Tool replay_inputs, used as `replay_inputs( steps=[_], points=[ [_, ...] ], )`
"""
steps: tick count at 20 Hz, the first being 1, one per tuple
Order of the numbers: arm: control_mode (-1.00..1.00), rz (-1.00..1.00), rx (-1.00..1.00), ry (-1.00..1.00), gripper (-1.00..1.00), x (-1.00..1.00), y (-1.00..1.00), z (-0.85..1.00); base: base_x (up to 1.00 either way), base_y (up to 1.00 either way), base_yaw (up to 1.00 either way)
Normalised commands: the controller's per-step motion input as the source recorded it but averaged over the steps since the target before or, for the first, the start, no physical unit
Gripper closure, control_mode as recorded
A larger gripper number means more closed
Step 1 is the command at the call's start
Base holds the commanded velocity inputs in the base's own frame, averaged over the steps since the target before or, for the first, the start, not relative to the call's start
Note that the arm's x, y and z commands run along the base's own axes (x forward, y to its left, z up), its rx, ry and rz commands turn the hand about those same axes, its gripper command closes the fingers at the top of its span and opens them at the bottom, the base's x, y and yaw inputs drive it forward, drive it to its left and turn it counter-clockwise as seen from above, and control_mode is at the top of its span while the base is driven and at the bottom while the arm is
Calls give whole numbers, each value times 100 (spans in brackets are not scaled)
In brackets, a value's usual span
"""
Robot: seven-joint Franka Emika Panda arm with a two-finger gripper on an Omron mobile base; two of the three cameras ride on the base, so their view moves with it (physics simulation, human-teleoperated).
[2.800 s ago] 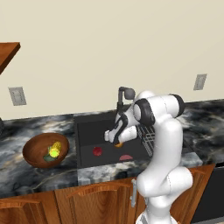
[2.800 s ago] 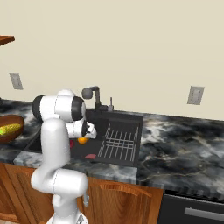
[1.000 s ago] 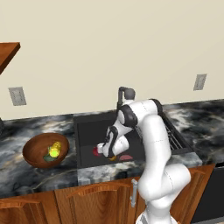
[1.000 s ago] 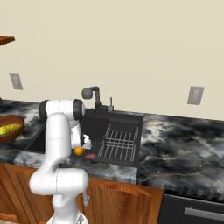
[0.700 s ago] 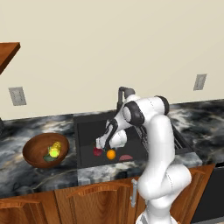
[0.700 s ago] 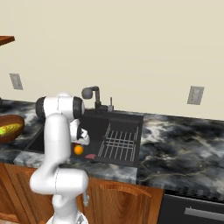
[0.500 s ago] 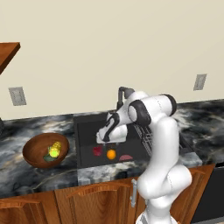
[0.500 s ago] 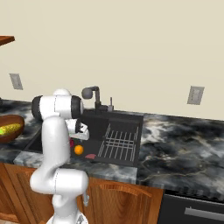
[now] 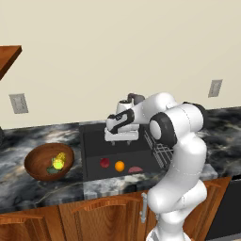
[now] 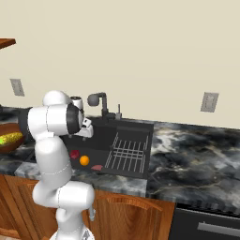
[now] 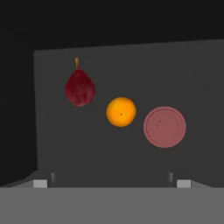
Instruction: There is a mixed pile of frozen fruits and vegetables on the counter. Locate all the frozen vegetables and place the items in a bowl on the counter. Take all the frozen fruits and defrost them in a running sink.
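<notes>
While the orange fruit point(image 9: 119, 165) had hung between the fingers a few seconds earlier, it now lay on the floor of the sink point(image 9: 92, 150), low and left of centre in the left base view, just beside the dark red fruit point(image 9: 105, 163) and apart from it. The gripper point(image 9: 121, 137) had risen clear and hung above the basin near the frame's middle, its jaws spread wide with nothing between them. From the hand view both fruits were in sight — the red one point(image 11: 80, 89) upper left, the orange one point(image 11: 121, 112) beside a flat pinkish patch point(image 11: 164, 127). The bowl point(image 9: 34, 161) at the left edge held the corn cob point(image 9: 59, 161) and a dark green piece point(image 9: 52, 171). Sorting looked done; running water was probably what remained, though none could be seen flowing. The faucet point(image 10: 97, 101) stood at the basin's far rim close behind the hand, the wire rack point(image 10: 128, 150) filled the right half, and open room lay above the sink
</notes>
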Motion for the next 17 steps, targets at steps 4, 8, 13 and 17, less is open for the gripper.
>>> replay_inputs(
  steps=[4,8,13,17],
  points=[
    [-100,0,0,6,-100,-19,0,100,0,0,0],
    [-100,0,0,0,-100,-38,-1,100,0,0,0],
    [-100,3,3,-16,-100,-52,0,63,0,0,0],
    [-100,5,6,-36,-100,-80,-2,23,0,0,0]
  ],
)
